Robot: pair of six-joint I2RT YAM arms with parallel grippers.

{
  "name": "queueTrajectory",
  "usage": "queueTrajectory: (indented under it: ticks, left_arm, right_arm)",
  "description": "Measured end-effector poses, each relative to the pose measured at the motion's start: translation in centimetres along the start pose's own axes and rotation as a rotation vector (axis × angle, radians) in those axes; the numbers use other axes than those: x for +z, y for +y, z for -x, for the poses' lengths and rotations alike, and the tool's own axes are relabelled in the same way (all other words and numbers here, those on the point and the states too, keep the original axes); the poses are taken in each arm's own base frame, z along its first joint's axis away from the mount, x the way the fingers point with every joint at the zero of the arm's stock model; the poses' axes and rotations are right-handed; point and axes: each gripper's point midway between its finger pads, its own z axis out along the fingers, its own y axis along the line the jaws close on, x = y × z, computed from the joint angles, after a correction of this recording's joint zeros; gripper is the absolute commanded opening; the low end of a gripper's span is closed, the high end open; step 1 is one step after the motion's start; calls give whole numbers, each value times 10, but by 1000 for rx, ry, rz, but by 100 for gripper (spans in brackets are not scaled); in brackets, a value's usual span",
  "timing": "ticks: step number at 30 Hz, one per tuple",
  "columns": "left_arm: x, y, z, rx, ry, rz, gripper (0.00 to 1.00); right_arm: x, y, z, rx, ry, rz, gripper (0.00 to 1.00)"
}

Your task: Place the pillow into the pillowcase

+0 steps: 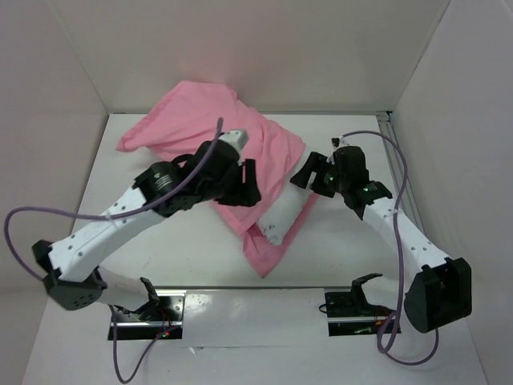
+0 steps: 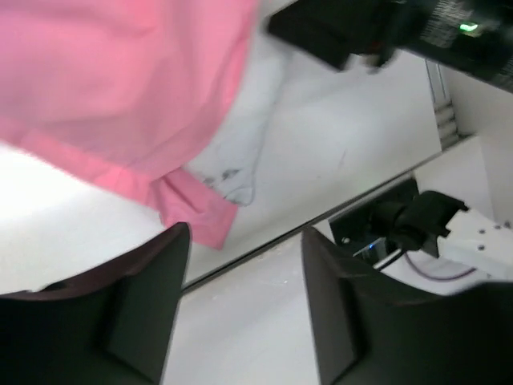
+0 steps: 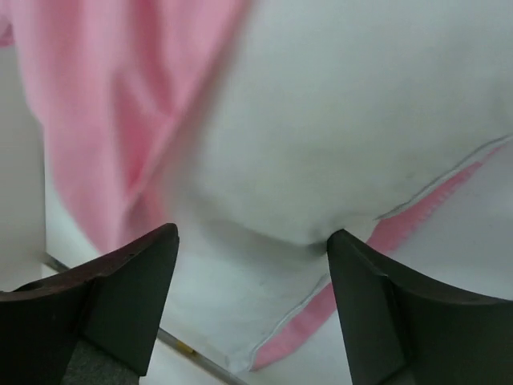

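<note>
The pink pillowcase (image 1: 200, 120) lies crumpled across the middle and back of the table. The white pillow (image 1: 287, 215) sticks out of its near right end, with a pink hem under it. My left gripper (image 1: 248, 186) hovers over the pillowcase's right half. In the left wrist view the left gripper (image 2: 244, 241) is open with only bare table between its fingers, and the pillowcase (image 2: 120, 88) and pillow end (image 2: 240, 144) lie beyond them. My right gripper (image 1: 309, 178) is just right of the pillow. In its wrist view the right gripper (image 3: 252, 241) is open over the pillow (image 3: 337, 120), with the pillowcase (image 3: 104, 120) to the left.
White walls close in the table at the back and on both sides. A metal rail (image 1: 389, 120) runs along the right back corner. Two black mounting plates (image 1: 148, 309) (image 1: 353, 309) sit at the near edge. The right arm's black wrist (image 2: 385, 24) shows in the left wrist view.
</note>
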Motion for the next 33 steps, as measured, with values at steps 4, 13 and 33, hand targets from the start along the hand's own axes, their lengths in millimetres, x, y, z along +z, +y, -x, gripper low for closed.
queueTrajectory:
  ticks: [4,13,33]
  left_arm:
    - [-23,56,-43,-108,-4,107,82]
    - [49,130,-185,-232,237,244,93]
    - [152,114,-201,-276,211,151,33]
  right_arm:
    - [-17,4,2,-49,10,-9,95]
    - [-37,-15,-30,-53,117,-85,98]
    - [-24,-13,-92,-7,288,-2,96]
